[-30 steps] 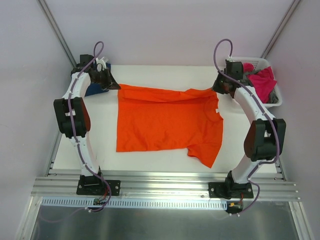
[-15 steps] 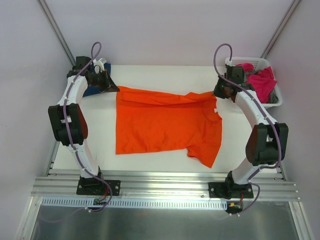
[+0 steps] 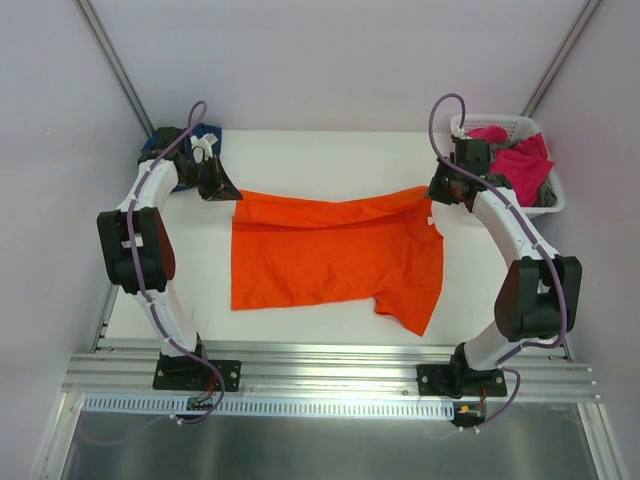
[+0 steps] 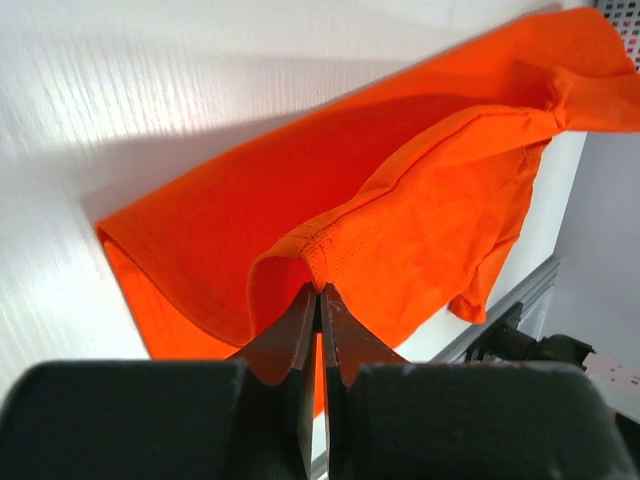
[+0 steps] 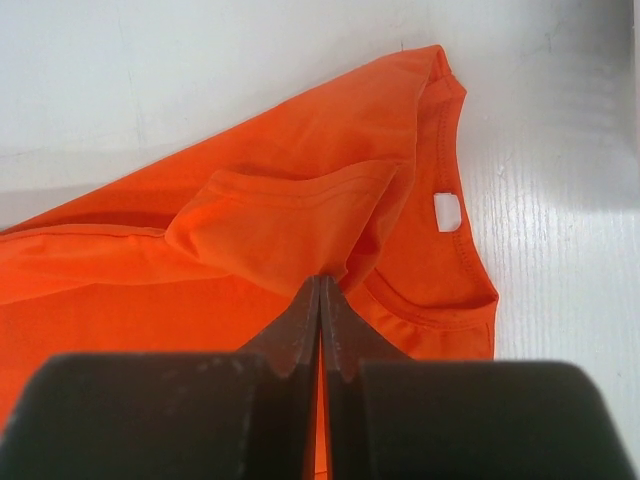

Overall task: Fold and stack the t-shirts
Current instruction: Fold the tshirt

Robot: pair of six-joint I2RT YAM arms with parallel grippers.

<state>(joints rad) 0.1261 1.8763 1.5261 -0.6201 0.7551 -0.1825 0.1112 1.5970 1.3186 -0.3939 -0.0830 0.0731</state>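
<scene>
Fingertips first: left hand (image 4: pixel 320 298) pinched flat together on a stitched hem fold of the orange t-shirt (image 3: pixel 335 255), no gap visible between the pads. Right hand (image 5: pixel 320 290) clamped just as tight on a bunched fold of the same shirt, close by the collar (image 5: pixel 455 275).

Outward from the two grips: far edge of the shirt drawn up into a raised ridge between them, remaining cloth draped down from that ridge and spread on the tabletop (image 3: pixel 330 150).

Placed against the white slotted basket (image 3: pixel 500 118): right hand just beside it, left hand well apart from it, collar end nearest it, hem end farthest. Long axis of the shirt, collar to hem, running straight out from the basket.

Judged to be the start of a lengthwise fold, or a straightening before one; hard to say which. Either way, no nearer hand here, one at each end of the axis, so likely a matched sweep square to it, level and together, to avoid skew.

Pink t-shirt (image 3: pixel 525 160) heaped inside the basket, not yet folded; navy t-shirt (image 3: pixel 208 132) well apart from it, beyond the left hand.
</scene>
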